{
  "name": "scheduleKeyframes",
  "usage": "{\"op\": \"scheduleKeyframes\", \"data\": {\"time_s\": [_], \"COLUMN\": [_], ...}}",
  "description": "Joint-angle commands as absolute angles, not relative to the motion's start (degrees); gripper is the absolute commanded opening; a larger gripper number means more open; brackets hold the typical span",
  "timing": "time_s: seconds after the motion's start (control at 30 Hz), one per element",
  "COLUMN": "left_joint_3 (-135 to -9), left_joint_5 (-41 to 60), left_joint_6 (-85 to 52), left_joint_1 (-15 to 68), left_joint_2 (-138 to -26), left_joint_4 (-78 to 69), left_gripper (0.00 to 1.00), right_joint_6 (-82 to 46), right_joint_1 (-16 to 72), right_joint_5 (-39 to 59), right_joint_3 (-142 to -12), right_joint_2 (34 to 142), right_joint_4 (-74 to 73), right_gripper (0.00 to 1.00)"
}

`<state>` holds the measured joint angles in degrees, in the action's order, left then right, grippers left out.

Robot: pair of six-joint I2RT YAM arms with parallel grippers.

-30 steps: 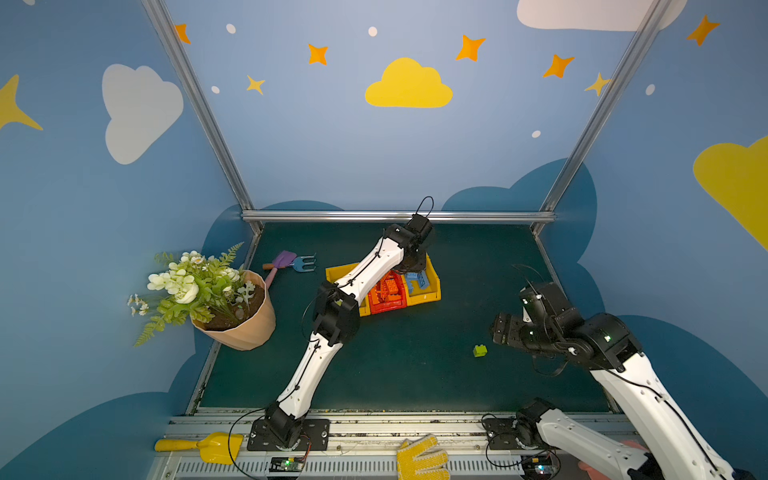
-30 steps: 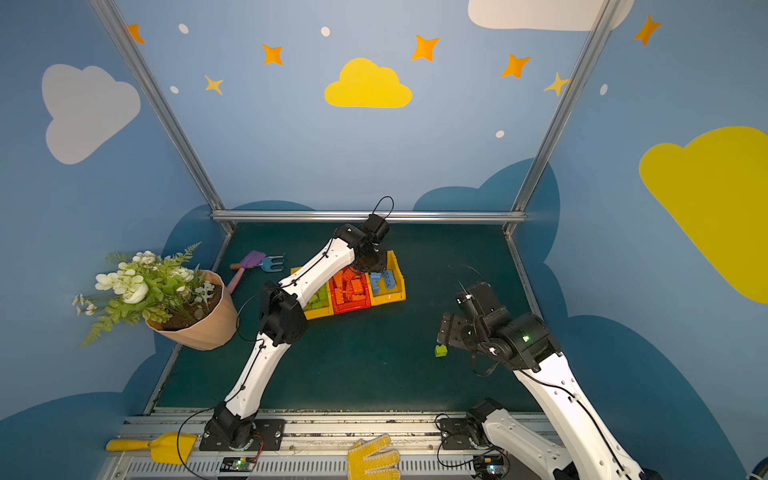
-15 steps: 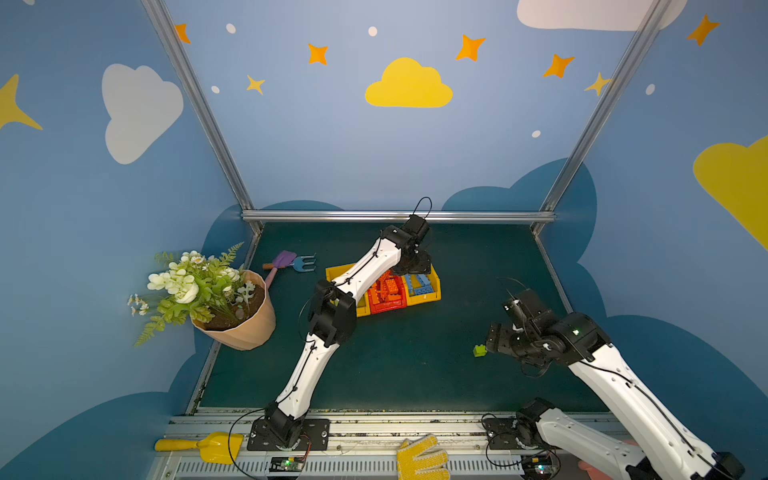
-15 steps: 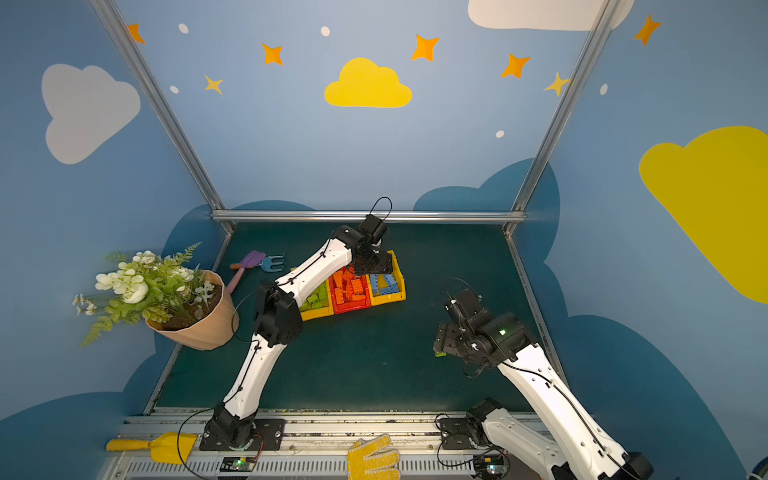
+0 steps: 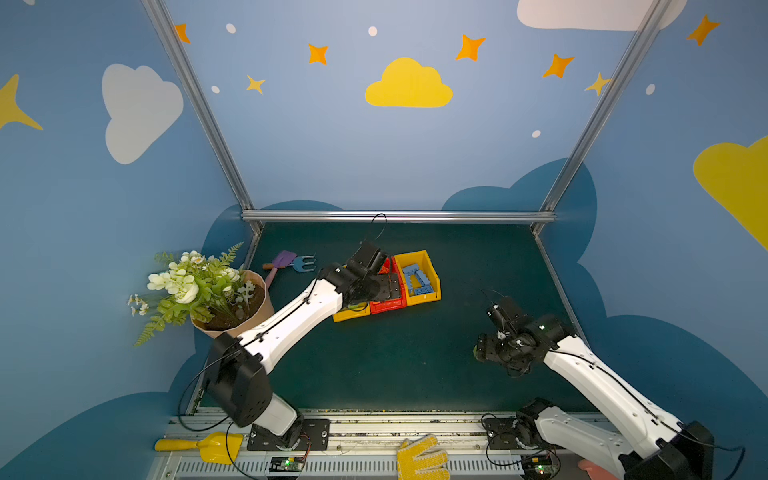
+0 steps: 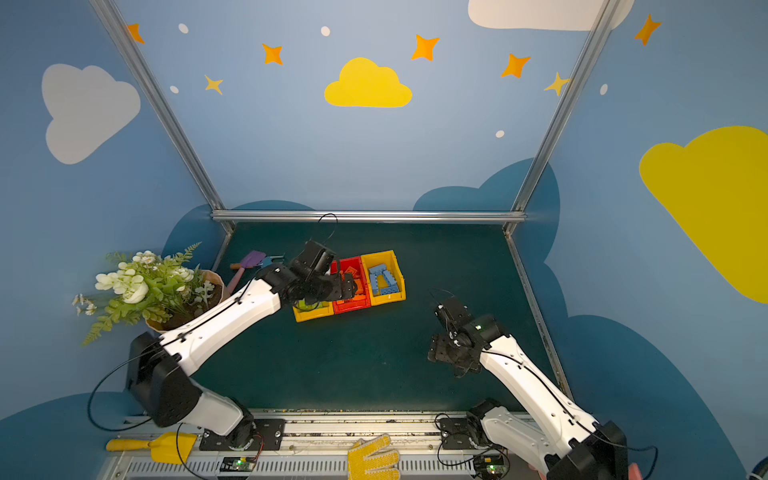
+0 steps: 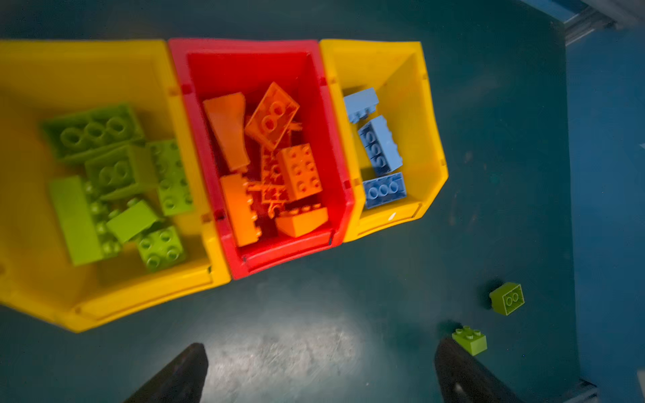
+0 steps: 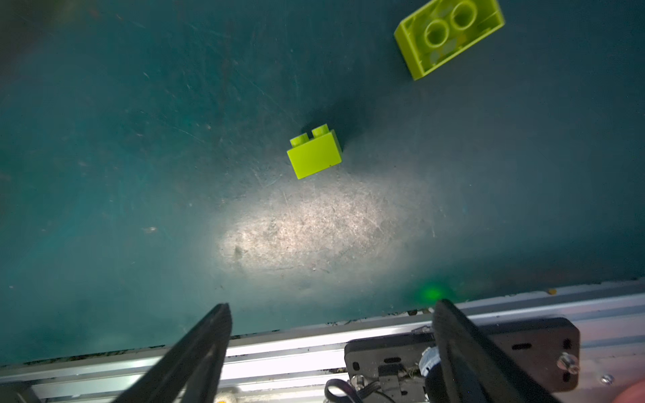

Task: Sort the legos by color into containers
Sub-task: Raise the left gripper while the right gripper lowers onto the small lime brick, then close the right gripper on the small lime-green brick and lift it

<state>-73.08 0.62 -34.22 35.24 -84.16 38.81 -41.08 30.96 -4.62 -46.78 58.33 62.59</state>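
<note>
A dark green table [image 5: 395, 365] inside a blue booth painted with clouds and stars, with two white robot arms reaching over it.

Three containers sit joined in a row on the table. The red container [image 7: 286, 254] is in the middle. In both top views, a yellow container [image 7: 139, 293] touches its left side and a second yellow container [image 7: 429, 139] touches its right side.

The legos are mostly sorted:
- Orange bricks [image 7: 300, 167] are heaped in the red container.
- Lime green bricks [image 7: 94, 129] fill the yellow container on its left.
- Three light blue bricks [image 7: 380, 146] lie in the yellow container on its right.

The left gripper [image 7: 320, 343] hangs above the red container, hiding part of it in both top views [image 5: 384, 286]. Its fingers [image 7: 174, 377] are spread wide and grip nothing.

Two more green legos lie loose on the table, well apart from the red container, to its front right. The small green brick [image 8: 314, 155] shows its studs. Near it, the upturned green brick [image 8: 450, 35] shows its hollow underside.

The right gripper [image 8: 332, 305] hovers over this spot, near the small green brick but not touching it. Its fingers [image 8: 195, 352] stand apart and hold nothing.
</note>
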Motion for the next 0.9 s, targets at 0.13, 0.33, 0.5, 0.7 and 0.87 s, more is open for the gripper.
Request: {"op": "scheduleKeyframes", "data": {"time_s": [0.13,0.33,0.5,0.7,0.87], "left_joint_3": [-55.6,-49.3,-47.6,-46.9,-47.2], "left_joint_5": [-6.9,-8.9,-10.3,-11.2,-11.2], "left_joint_6": [-44.9,-48.4,-49.4,-48.8,-48.0], "left_joint_1": [35.1,35.1,35.1,35.0,34.9], "left_joint_2": [-65.5,-55.0,-50.8,-49.1,-50.5], "left_joint_4": [38.4,42.0,44.5,45.3,44.2], "left_gripper": [1.00,1.00,1.00,1.00,1.00], "right_joint_6": [-38.1,-34.0,-30.4,-32.0,-36.5], "right_joint_1": [29.8,25.2,19.8,18.1,18.1], "right_joint_5": [-3.8,-5.0,-1.5,4.2,6.4], "right_joint_3": [-45.1,-45.5,-46.7,-47.9,-46.9], "right_joint_2": [65.0,72.1,77.7,81.4,82.7], "right_joint_4": [56.8,51.1,46.9,45.1,43.6], "right_gripper": [0.81,0.78,0.69,0.63,0.59]}}
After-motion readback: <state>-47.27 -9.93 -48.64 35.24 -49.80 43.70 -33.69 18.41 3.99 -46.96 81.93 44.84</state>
